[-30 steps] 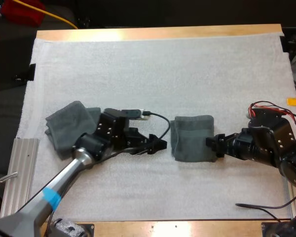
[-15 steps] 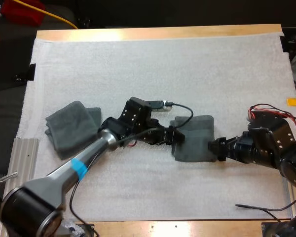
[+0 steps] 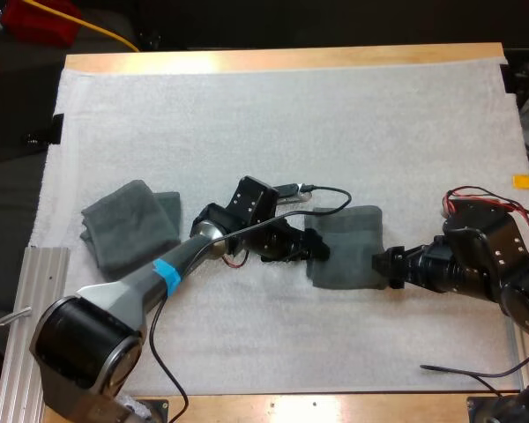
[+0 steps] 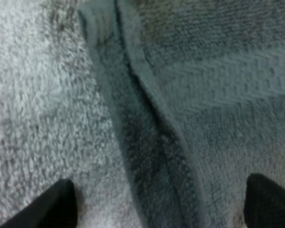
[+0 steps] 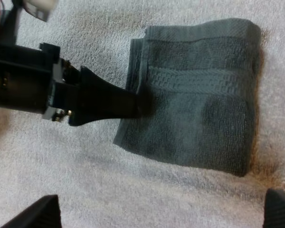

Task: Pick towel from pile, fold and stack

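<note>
High view: L end effector tips indistinct against towel edge.

Wooden table: light timber strip visible along far and near edges. White mat covers nearly whole top, looped pile. On mat: folded towel, grey-green, squarish, flat, right of centre; folded towel, same colour, well apart near mat's left edge. Ribbed metal plate beside mat's near-left corner.

Left tool, spread wide, over layered edge of folded towel, white mat alongside
</note>
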